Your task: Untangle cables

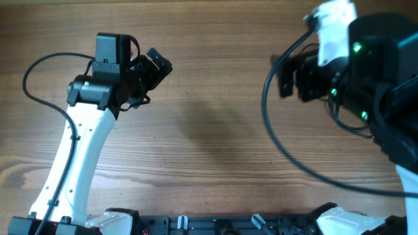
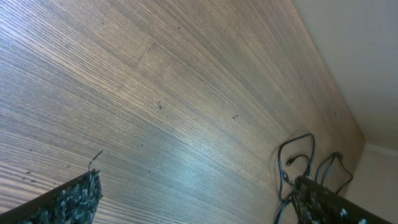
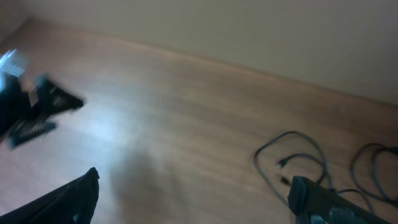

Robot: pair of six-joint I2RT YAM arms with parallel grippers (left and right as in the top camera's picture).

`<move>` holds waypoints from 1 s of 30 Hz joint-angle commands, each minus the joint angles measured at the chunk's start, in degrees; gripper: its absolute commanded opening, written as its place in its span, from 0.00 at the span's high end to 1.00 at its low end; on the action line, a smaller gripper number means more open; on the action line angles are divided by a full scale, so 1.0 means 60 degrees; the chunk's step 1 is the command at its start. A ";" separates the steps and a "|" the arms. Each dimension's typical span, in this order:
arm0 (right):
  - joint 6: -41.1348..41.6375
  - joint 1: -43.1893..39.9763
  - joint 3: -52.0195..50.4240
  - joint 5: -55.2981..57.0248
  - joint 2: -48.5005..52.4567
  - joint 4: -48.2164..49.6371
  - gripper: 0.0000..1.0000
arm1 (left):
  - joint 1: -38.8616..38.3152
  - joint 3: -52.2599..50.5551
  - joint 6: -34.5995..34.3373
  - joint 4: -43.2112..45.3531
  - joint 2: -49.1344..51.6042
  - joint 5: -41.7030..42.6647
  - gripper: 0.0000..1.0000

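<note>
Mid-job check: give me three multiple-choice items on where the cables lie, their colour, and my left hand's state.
1. Right wrist view, the cables lie: A) between the fingers B) on the table, lower right C) draped over the hand.
2. Cable colour: A) white B) red C) black.
3. Left hand: A) open, empty B) shut on a cable C) shut, empty.
B, loops lie flat on wood; C, dark cords in both wrist views; A, fingers apart, bare table between.
</note>
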 commanded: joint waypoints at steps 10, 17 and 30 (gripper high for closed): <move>-0.1147 -0.2375 -1.2717 -0.2415 -0.5869 1.1821 0.01 | -0.0044 0.0062 0.0015 0.0004 -0.0204 -0.0131 0.00; -0.1147 -0.2375 -1.7646 -0.2357 -0.9154 1.4309 0.00 | -0.0044 0.0062 0.0015 0.0004 -0.0204 -0.0131 0.00; -0.1107 -0.3490 -2.0119 -0.2277 -1.2823 1.3835 0.00 | -0.0044 0.0062 0.0015 0.0004 -0.0204 -0.0131 0.00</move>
